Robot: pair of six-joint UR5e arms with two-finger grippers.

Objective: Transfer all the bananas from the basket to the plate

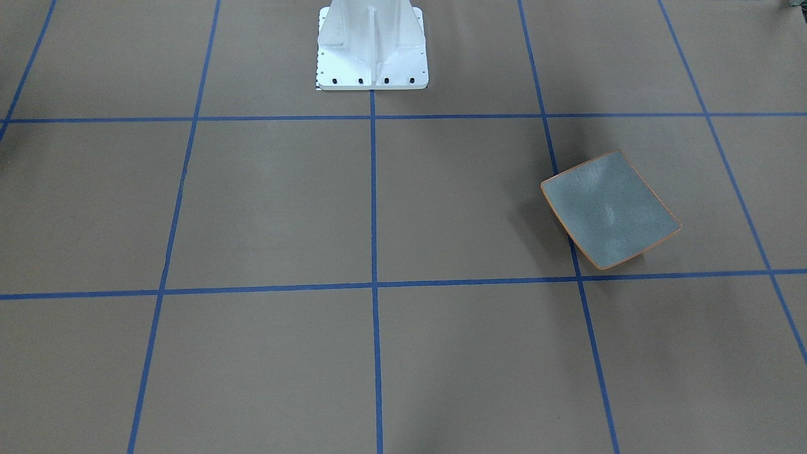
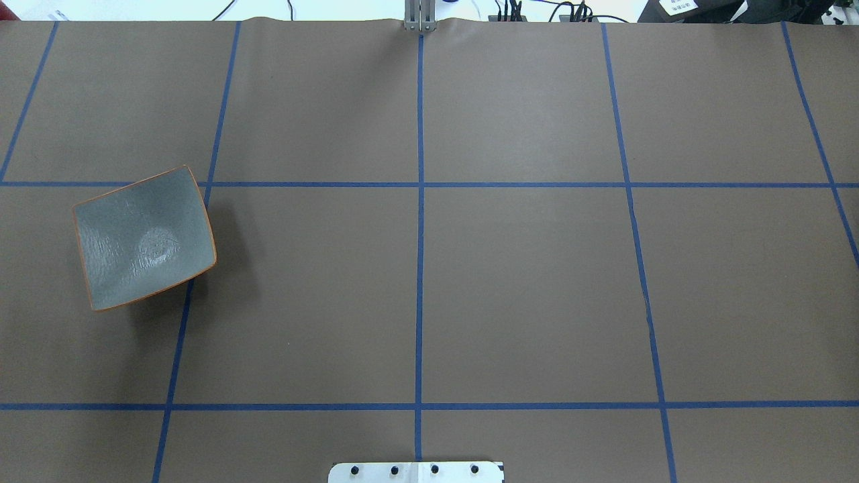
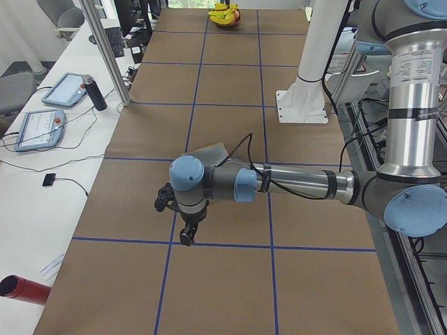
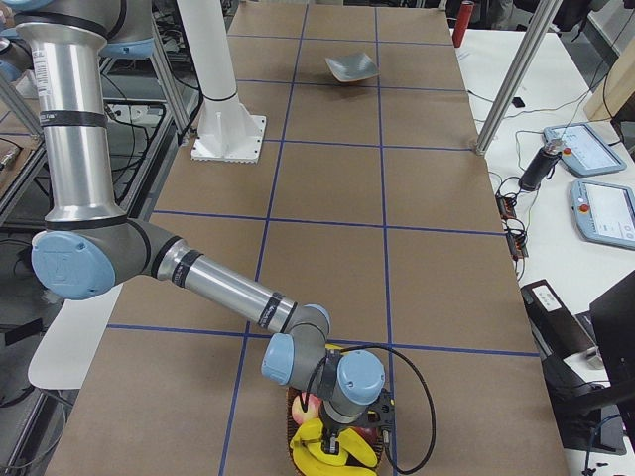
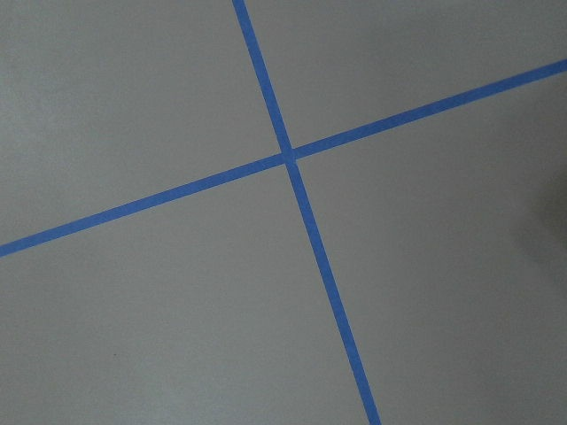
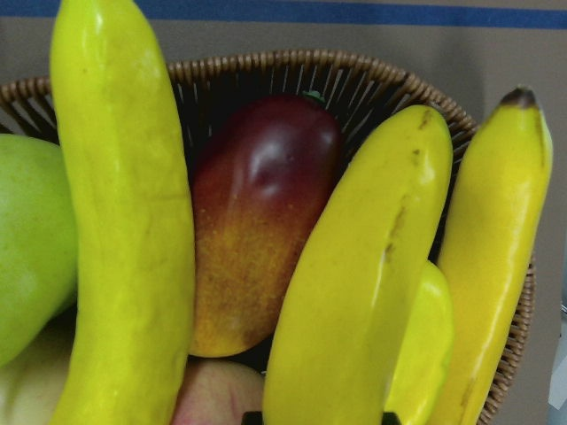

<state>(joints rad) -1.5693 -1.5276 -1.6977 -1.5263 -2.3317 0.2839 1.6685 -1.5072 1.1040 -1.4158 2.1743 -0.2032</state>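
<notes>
Snugly, smooth curved bananas point(image 6: 124, 221) in wicker basket point(image 6: 292, 71), square grey-blue plate point(image 2: 144, 238)

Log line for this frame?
plate: empty | bananas: in basket | right gripper: over basket | left gripper: above table

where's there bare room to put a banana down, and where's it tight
The plate is completely bare, so anywhere inside its orange rim works. The brown table around it is open too. It's crowded in the basket, where bananas, a red-yellow fruit and a green fruit press together.
</notes>
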